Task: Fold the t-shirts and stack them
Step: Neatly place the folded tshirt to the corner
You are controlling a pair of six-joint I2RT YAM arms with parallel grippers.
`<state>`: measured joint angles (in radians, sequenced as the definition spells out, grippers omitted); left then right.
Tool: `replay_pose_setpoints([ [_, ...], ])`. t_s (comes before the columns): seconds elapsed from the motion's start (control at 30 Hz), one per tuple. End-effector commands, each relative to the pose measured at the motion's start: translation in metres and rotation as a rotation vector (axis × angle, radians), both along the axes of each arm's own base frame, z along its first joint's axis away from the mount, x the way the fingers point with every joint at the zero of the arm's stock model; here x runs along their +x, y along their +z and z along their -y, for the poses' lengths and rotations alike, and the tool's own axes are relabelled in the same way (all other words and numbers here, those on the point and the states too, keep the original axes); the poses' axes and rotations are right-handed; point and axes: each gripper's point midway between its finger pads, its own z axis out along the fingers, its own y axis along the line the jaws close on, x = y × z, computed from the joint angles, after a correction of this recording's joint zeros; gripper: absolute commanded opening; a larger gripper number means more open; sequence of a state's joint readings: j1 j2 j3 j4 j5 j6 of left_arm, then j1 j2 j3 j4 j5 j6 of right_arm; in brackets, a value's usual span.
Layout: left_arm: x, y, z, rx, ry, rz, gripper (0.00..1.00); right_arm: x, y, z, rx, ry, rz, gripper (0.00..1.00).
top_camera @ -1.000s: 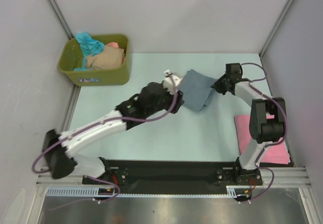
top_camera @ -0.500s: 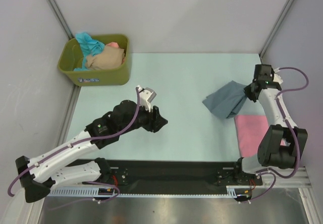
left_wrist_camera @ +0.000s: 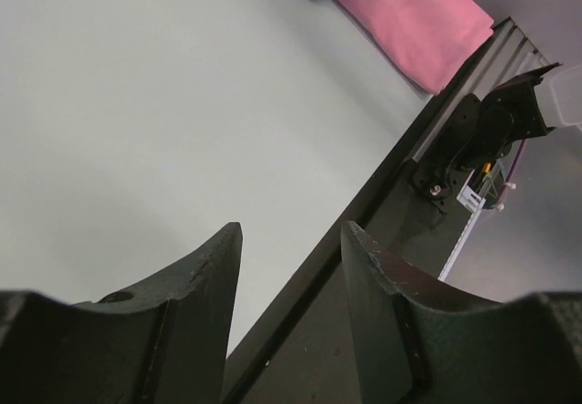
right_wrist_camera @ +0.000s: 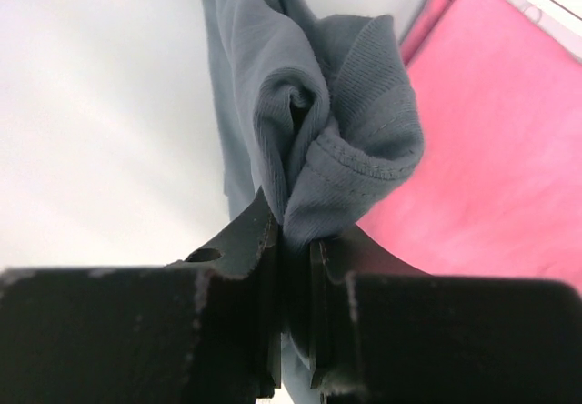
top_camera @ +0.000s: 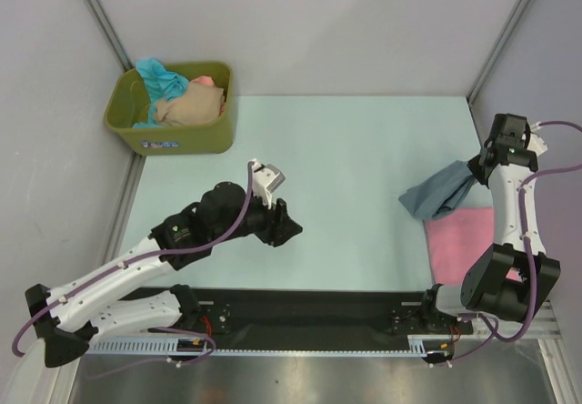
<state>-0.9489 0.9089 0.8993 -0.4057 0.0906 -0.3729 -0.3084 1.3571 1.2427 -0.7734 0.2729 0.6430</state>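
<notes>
Pale green worktop (top_camera: 346, 140) spreads under both my arms, with grey walls round it. My right tool (right_wrist_camera: 293, 233) is clenched on a bunched pinch of the grey shirt (top_camera: 435, 196). The shirt hangs from it crumpled, and its low end reaches the far left corner of the pink shirt (top_camera: 459, 240), which lies flat at the right side. My left tool (left_wrist_camera: 291, 240) stands released and holds nothing, well apart over the left half. More shirts (top_camera: 186, 104) wait in the tub (top_camera: 182, 140) at the far left.

The risk I see is in the grip. I hold only a wad of cloth near a hem, not a flat edge. If I let go here, I judge the grey shirt would drop in a heap, not a folded layer. If I drag it further across, the trailing end could catch the pink shirt's corner and rumple it. The pinch could also slip, since the cloth is soft and the hold is small.
</notes>
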Motion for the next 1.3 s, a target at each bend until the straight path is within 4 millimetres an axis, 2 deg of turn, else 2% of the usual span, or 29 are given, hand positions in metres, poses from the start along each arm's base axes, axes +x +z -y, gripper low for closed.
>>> replay_pose_setpoints([
  [0.0,-0.004,0.011,0.001,-0.005,-0.049,0.037,0.53,0.005,0.044,0.007,-0.050,-0.014,0.111,0.00],
  [0.2,-0.003,0.015,0.002,-0.004,-0.074,0.050,0.52,0.006,0.058,0.012,-0.048,-0.090,0.176,0.00],
  [0.43,0.000,0.012,-0.001,0.004,-0.088,0.050,0.52,-0.001,0.067,0.019,-0.072,-0.139,0.188,0.00],
  [0.63,0.004,0.010,-0.001,-0.017,-0.086,0.030,0.52,0.004,0.082,0.024,-0.090,-0.153,0.206,0.00],
  [0.83,0.007,0.005,-0.002,-0.016,-0.081,0.015,0.52,-0.003,0.080,0.024,-0.091,-0.153,0.180,0.00],
  [1.03,0.008,0.003,-0.003,-0.019,-0.080,0.004,0.52,-0.003,0.064,0.018,-0.026,-0.115,0.174,0.00],
  [1.27,0.007,-0.001,-0.002,-0.024,-0.086,-0.013,0.52,-0.015,0.068,0.019,0.015,-0.126,0.186,0.00],
])
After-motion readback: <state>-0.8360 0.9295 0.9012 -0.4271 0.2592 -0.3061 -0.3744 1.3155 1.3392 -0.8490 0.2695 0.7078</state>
